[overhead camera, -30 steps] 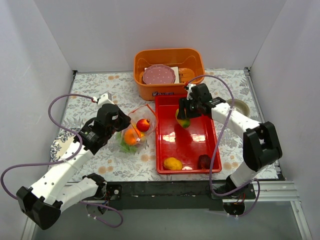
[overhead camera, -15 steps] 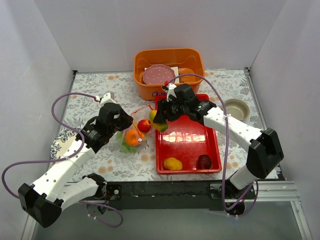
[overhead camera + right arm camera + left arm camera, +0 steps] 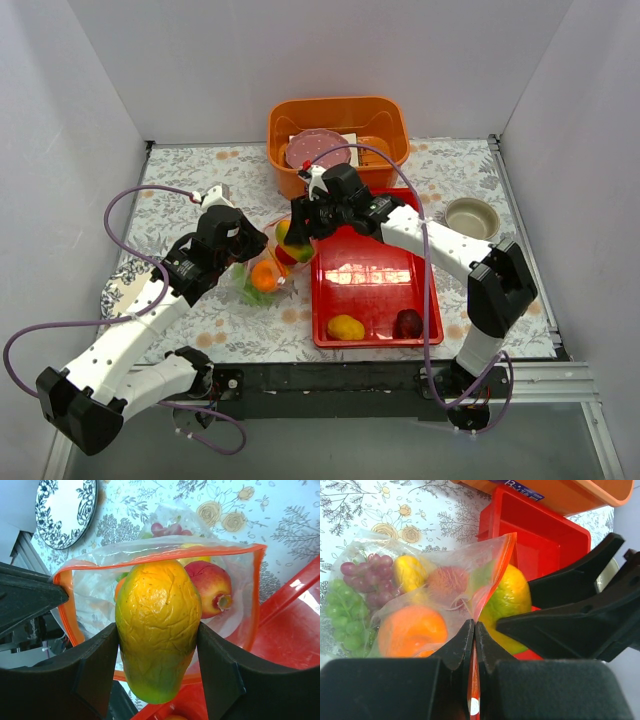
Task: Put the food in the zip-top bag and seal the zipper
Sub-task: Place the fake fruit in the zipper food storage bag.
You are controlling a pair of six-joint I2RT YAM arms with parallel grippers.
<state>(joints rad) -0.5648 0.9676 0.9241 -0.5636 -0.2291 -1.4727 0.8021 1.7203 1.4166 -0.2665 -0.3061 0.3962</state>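
The clear zip-top bag [image 3: 262,262] lies left of the red tray, its mouth held open. Its orange-red zipper strip [image 3: 165,553] rims the mouth. Inside are an orange [image 3: 410,630], green grapes [image 3: 342,620], purple grapes [image 3: 370,577], a yellow piece [image 3: 409,572] and a red pomegranate [image 3: 212,587]. My left gripper [image 3: 474,630] is shut on the bag's zipper edge. My right gripper [image 3: 159,645] is shut on a yellow-green mango [image 3: 157,625], holding it at the bag's mouth [image 3: 291,243]. A yellow mango [image 3: 345,327] and a dark-red piece [image 3: 408,323] lie in the tray.
The red tray [image 3: 385,285] sits mid-table. An orange bin [image 3: 337,125] with a pink plate [image 3: 318,150] stands behind it. A beige bowl [image 3: 473,217] is at the right. A patterned plate [image 3: 62,510] lies at the left edge.
My right gripper carried the mango left from over the tray to the bag's open mouth. My left gripper kept its hold on the bag edge.
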